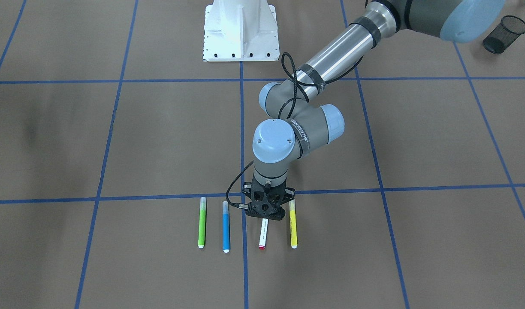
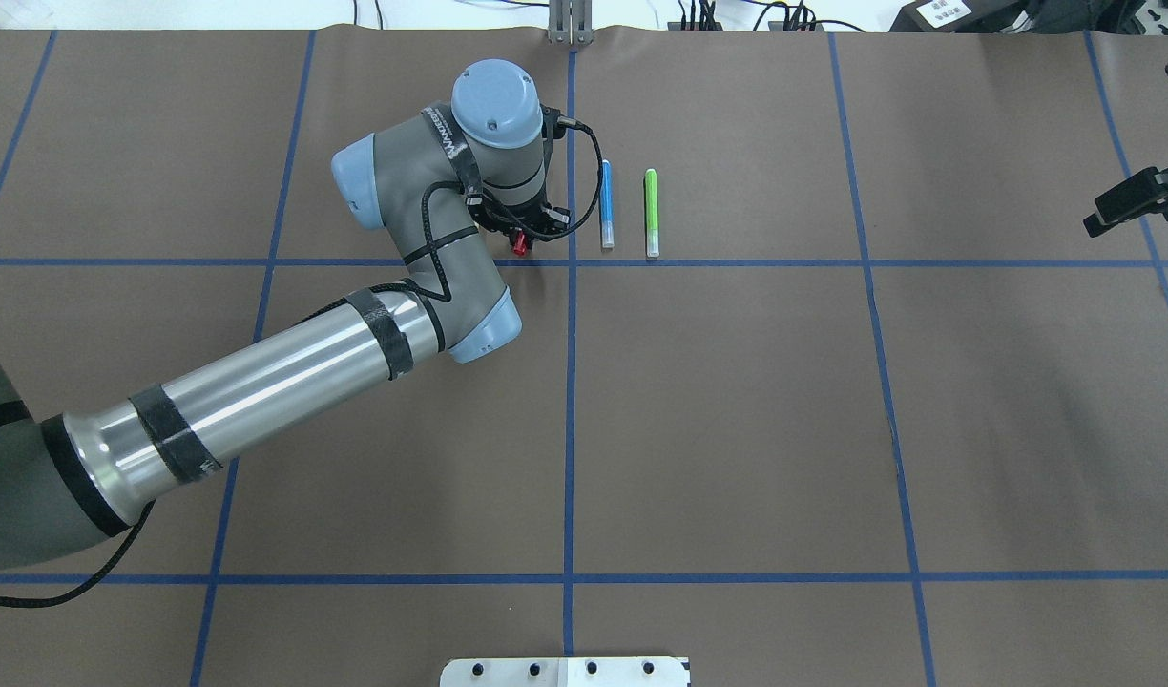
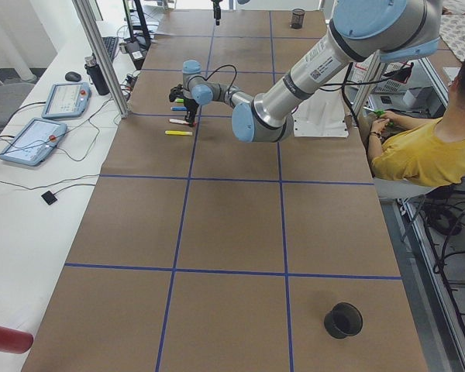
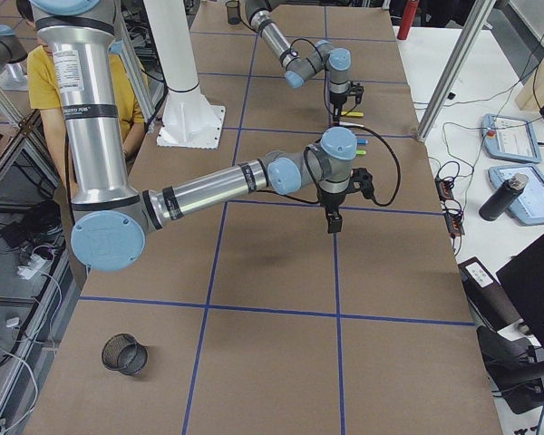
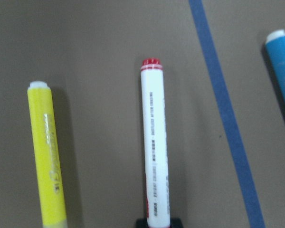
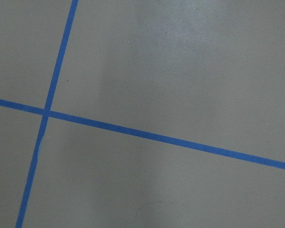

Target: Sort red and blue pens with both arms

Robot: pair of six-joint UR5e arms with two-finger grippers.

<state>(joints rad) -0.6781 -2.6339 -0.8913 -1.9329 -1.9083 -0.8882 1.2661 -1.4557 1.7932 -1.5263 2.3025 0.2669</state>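
The red pen, white-barrelled with a red end, lies in a row of markers, and its red cap pokes out under my left wrist. My left gripper is down on the pen's upper end, and its black tips flank the barrel at the bottom of the left wrist view, so it looks shut on the pen. The blue pen lies one place over, untouched. My right gripper hangs over the middle of the table's right half above bare paper. Whether it is open or shut is unclear.
A green marker and a yellow marker lie at the ends of the row. A black mesh cup stands at one table end, and another cup stands at the other. A seated person is beside the white robot base.
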